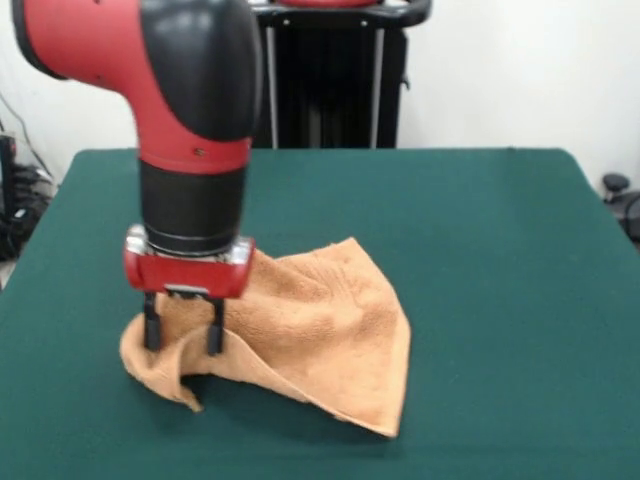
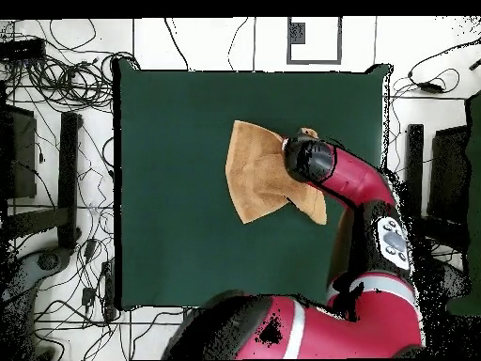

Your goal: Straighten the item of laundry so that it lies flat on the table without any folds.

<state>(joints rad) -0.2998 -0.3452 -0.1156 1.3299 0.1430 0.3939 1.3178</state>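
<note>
Pincer (image 1: 180,338) at left end of towel (image 1: 300,330), fingers spread open, straddling raised fold, nothing pinched yet. Towel sits crumpled mid-desk (image 1: 480,250), folded over into rough triangle, right corner flat. Best bet imo: clamp that ridge, drag outward and low so the layer unfolds. Nothing else around, arm itself hides part of cloth from above.

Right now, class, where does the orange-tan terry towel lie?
In the front view the orange-tan terry towel lies rumpled, left of centre on the green felt table, its left end under the gripper.
</note>
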